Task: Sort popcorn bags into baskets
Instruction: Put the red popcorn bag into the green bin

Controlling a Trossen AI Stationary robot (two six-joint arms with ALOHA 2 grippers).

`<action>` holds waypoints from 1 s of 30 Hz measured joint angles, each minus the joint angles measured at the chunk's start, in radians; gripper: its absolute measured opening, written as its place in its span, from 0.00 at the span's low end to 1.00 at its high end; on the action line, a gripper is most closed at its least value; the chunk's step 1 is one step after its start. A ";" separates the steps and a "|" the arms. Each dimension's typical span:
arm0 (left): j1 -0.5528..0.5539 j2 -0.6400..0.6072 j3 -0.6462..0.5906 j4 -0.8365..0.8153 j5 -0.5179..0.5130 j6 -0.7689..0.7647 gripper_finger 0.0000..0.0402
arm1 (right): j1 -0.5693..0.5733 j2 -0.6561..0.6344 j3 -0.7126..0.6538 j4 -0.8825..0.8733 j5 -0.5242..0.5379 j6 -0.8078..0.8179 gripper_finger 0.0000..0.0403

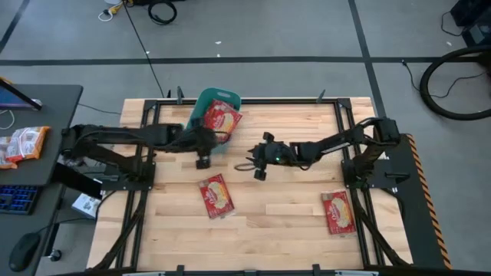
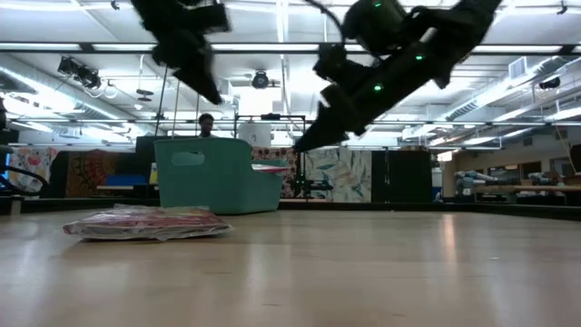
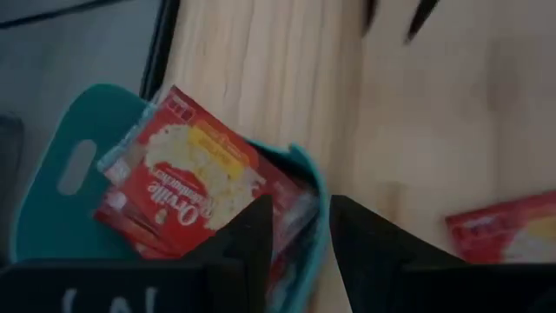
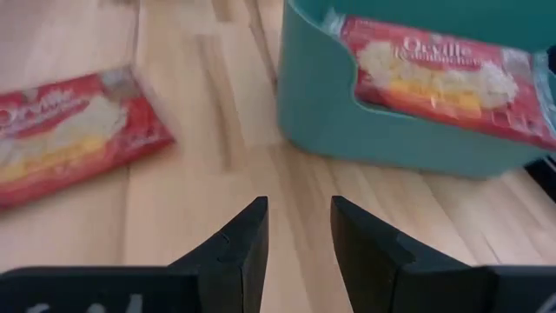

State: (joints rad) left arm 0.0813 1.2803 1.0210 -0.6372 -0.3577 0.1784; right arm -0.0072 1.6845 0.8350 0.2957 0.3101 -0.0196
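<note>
The teal basket point(image 1: 205, 107) stands at the table's far middle, with red popcorn bags point(image 1: 221, 117) stacked in it; the top one pokes over the rim point(image 3: 187, 169). Another bag point(image 1: 216, 196) lies flat on the table near the middle point(image 2: 145, 222), and a third point(image 1: 339, 212) lies flat near the right edge. My left gripper point(image 1: 202, 159) hovers open and empty at the basket's near wall, well above it in the low view point(image 2: 211, 91). My right gripper point(image 1: 255, 166) hangs open and empty to the right of the basket point(image 4: 300, 230), its fingers pointing at the basket.
Orange-and-white packets point(image 1: 23, 144) sit on the side desk left of the table. Black frame rails point(image 1: 245, 100) run along the table's far and side edges. A person point(image 2: 207, 123) stands in the room beyond. Bare wood point(image 1: 284, 207) lies between the two loose bags.
</note>
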 joint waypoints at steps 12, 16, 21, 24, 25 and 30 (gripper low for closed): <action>-0.062 -0.310 -0.231 0.184 -0.015 -0.148 0.30 | -0.136 0.177 0.361 -0.343 0.011 -0.040 0.32; -0.080 -0.373 -0.255 0.184 -0.008 -0.194 0.30 | -0.186 0.223 0.435 -0.388 0.010 -0.043 0.32; -0.125 -0.443 -0.286 0.167 -0.025 -0.198 0.30 | -0.246 0.244 0.481 -0.419 0.008 -0.027 0.32; -0.148 -0.486 -0.305 0.216 -0.038 -0.196 0.30 | -0.281 0.249 0.480 -0.417 0.003 -0.025 0.32; -0.149 -0.498 -0.319 0.227 -0.041 -0.196 0.30 | -0.294 0.253 0.480 -0.416 -0.008 -0.021 0.32; -0.158 -0.526 -0.400 0.333 -0.049 -0.193 0.30 | -0.353 0.279 0.479 -0.423 -0.082 -0.007 0.32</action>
State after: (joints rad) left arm -0.0769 0.7539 0.6207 -0.3046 -0.4062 -0.0148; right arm -0.3600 1.9633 1.3136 -0.1271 0.2277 -0.0269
